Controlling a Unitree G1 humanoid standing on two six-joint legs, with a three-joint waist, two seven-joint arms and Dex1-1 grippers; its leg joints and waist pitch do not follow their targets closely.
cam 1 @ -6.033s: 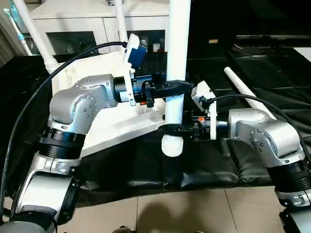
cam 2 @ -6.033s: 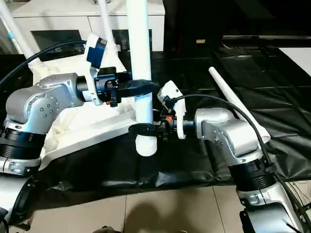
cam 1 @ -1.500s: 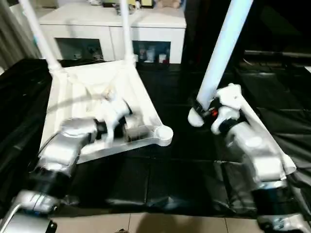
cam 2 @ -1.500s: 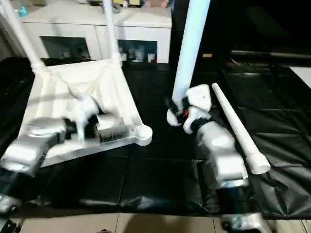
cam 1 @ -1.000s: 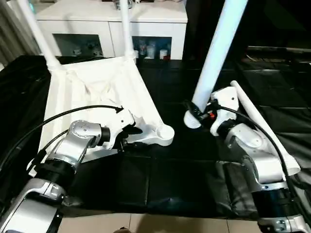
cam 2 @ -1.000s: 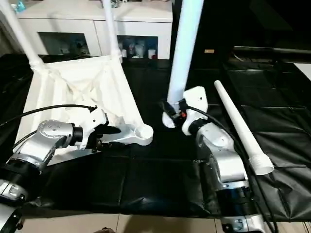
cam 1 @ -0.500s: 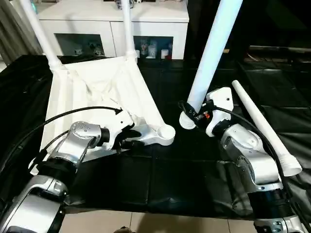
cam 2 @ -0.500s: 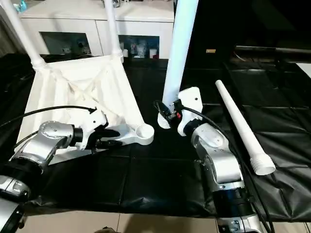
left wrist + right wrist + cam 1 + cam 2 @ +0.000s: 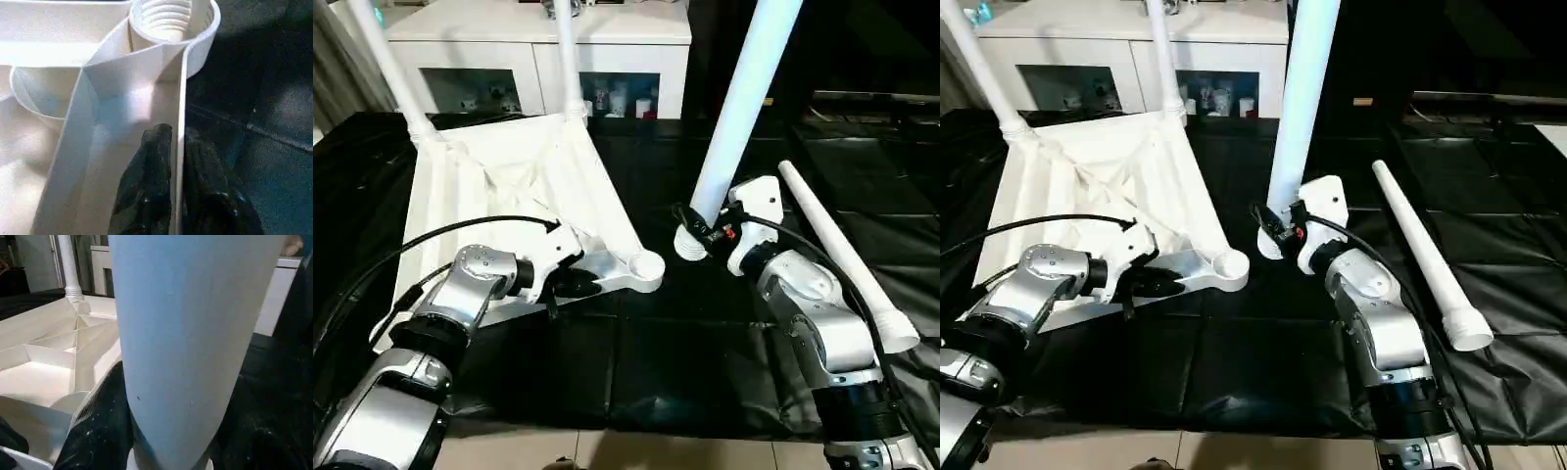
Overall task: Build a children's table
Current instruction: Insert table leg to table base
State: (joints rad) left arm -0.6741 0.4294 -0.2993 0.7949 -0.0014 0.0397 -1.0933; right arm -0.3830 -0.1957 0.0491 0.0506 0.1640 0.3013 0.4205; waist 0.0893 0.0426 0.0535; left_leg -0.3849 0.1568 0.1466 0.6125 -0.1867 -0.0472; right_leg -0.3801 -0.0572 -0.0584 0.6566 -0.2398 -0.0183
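The white table top [image 9: 499,186] lies upside down on the left, with two white legs [image 9: 396,73] [image 9: 570,69] standing in its far corner sockets. Its near right socket [image 9: 648,266] stands empty, its thread showing in the left wrist view [image 9: 168,17]. My left gripper [image 9: 576,284] [image 9: 177,134] is shut on the top's near rim, just left of that socket. My right gripper [image 9: 690,223] is shut on a third leg [image 9: 739,108], held upright and leaning right, its threaded end [image 9: 688,245] hanging just right of the socket. A fourth leg [image 9: 842,259] lies on the right.
Everything rests on the black-covered work table [image 9: 636,372], whose front edge meets the tiled floor [image 9: 636,450]. A white glass-door cabinet [image 9: 509,44] stands behind the table top. My black cable [image 9: 460,235] arcs over the top's near part.
My left gripper let go of the held leg, dropped to the table top's near rim and shut on it. The right gripper carried the leg to beside the empty socket.
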